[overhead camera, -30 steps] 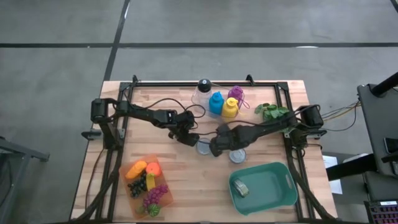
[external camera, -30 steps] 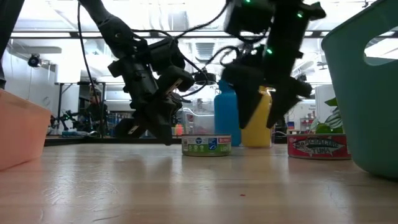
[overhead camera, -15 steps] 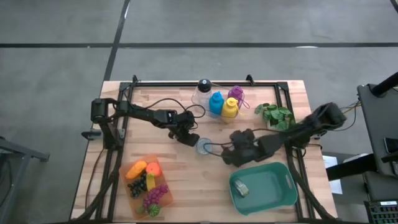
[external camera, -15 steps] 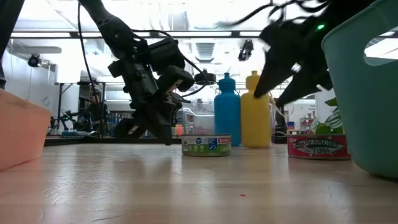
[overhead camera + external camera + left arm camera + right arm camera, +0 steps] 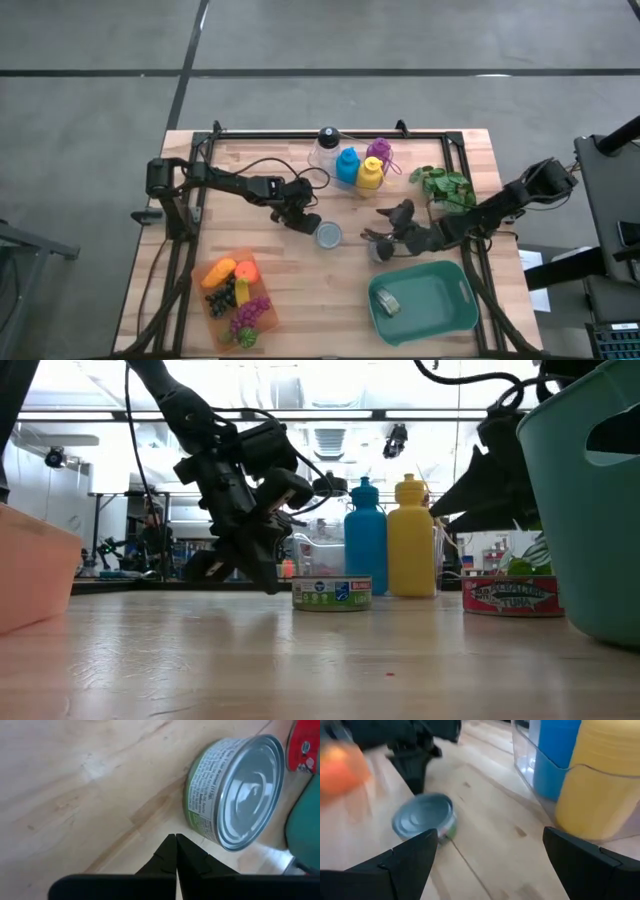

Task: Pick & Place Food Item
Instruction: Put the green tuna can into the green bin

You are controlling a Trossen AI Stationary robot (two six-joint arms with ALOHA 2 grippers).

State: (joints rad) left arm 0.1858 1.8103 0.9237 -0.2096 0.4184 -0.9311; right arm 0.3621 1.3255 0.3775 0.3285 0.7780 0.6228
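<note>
On the wooden table (image 5: 270, 270), green-labelled can (image 5: 332, 593); red can's (image 5: 512, 597) print reads TUNA.

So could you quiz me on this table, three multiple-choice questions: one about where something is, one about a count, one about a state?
1. Where is the green-labelled can?
A. In the teal bin
B. On the bare wood by the left gripper
C. On the orange tray

2. How many cans stand on the wood outside the teal bin?
A. Two
B. Four
C. None

3. How are the right gripper fingers?
A. Shut
B. Open, empty
C. Gripping a bottle

Answers: 1 B, the high view shows it there. 2 A, the green-labelled one and a red-labelled can. 3 B, the right wrist view shows them spread.
</note>
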